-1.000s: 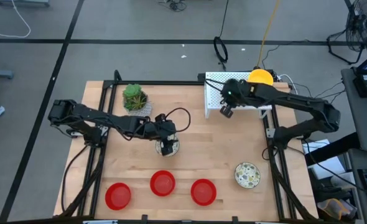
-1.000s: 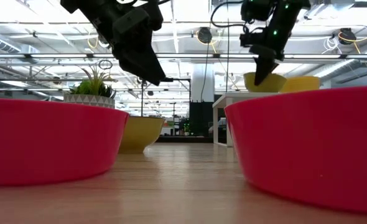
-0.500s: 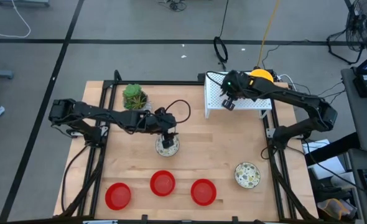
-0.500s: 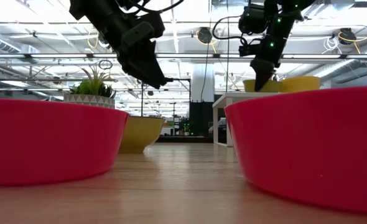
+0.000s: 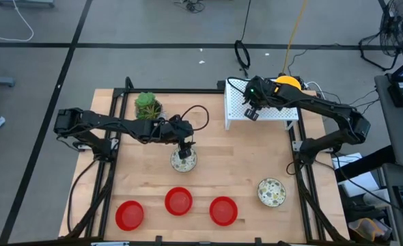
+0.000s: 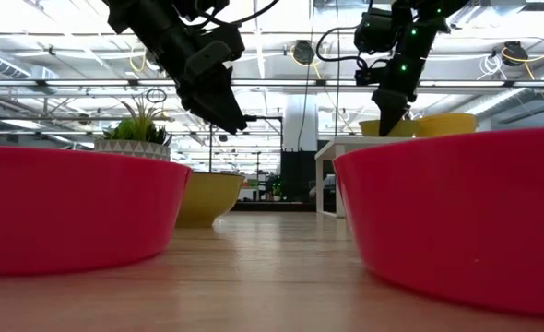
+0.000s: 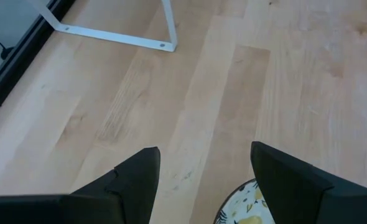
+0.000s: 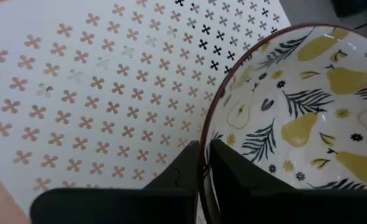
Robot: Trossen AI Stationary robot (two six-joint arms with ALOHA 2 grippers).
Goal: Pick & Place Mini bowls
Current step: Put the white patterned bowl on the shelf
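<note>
My right gripper [image 5: 251, 111] is over the white perforated rack [image 5: 237, 102] at the far right, shut on a whitish pear-and-leaf patterned bowl [image 8: 295, 118]. That bowl shows in the low view as a yellowish bowl [image 6: 385, 127] level with the rack top. My left gripper [image 5: 183, 145] hangs open just above another patterned bowl [image 5: 184, 161], which rests on its base at the table's middle; its rim shows between the fingers [image 7: 242, 208]. A third patterned bowl [image 5: 272, 192] sits at the near right. Three red bowls [image 5: 179, 201] stand along the near edge. Yellow bowls [image 5: 286, 84] are on the rack. My right gripper pinches the patterned bowl's dark rim [image 8: 202, 146], with one finger [image 8: 236, 171] inside the bowl and one [image 8: 180, 168] outside. The fingers come from above, pointing down. The bowl sits level at the rack's top; whether its base rests there, I cannot tell.
A white pot with a green plant [image 5: 147, 106] stands at the far left of the table. The rack's white leg [image 7: 168, 25] is near the left gripper. Black frame rails [image 5: 109, 171] run along both table sides. Bare wood [image 5: 235, 160] lies between the middle bowl and the rack.
My right gripper moved toward the far edge over the rack and lowered the patterned bowl from a tilted, raised pose down to the rack top. My left gripper stayed at about the same height above the middle patterned bowl and drew slightly toward the far edge; that bowl stayed in place.
</note>
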